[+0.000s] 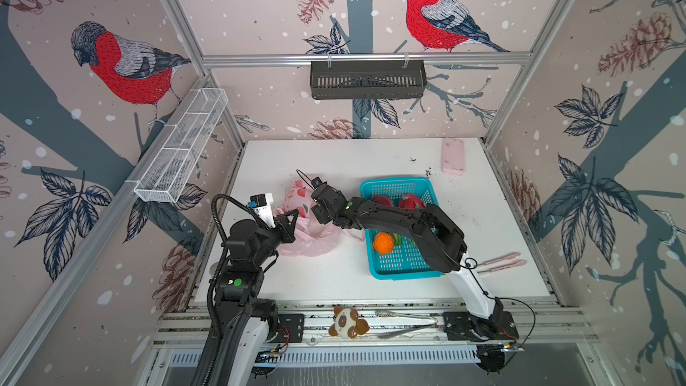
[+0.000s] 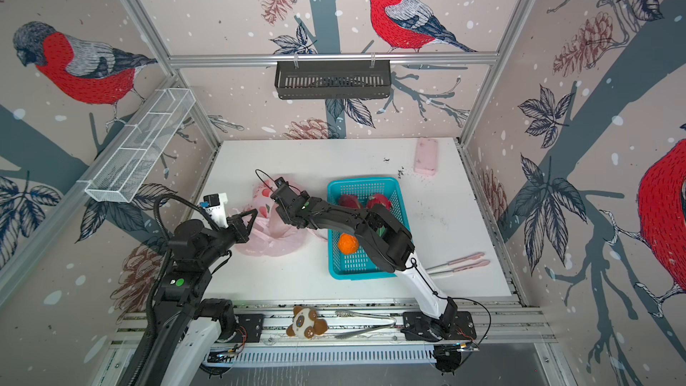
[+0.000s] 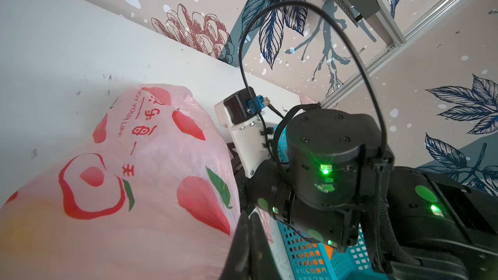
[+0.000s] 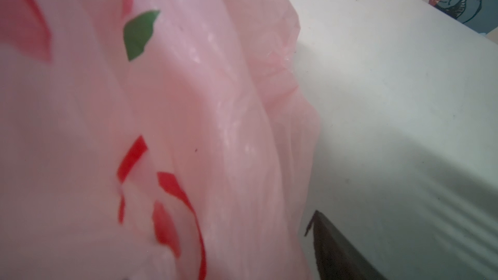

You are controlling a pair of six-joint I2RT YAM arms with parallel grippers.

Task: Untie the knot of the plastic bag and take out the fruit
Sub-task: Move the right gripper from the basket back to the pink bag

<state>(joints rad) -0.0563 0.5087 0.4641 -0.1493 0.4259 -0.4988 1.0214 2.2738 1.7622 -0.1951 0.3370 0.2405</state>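
Top views both show a plush toy (image 1: 349,323) on the near rail (image 1: 419,341), then a white table (image 1: 334,280) walled in bird wallpaper (image 1: 260,12). Red print on the plastic bag (image 3: 151,184) reads "YOUR LIFE". The left gripper (image 1: 293,218) pinches the bag's edge, fingers pressed together. The right gripper (image 1: 320,216) noses into it, spread wide, though whether it is closing is impossible to tell. Two dragon fruits (image 1: 408,202) and an orange (image 1: 383,243) lie in the teal basket (image 1: 404,265) alongside

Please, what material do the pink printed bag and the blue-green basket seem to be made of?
The plastic bag looks like thin soft film, glossy and translucent: it creases finely and a yellowish shape shows through. The basket is probably rigid moulded plastic: even turquoise colour, floor and walls pierced in a regular grid.
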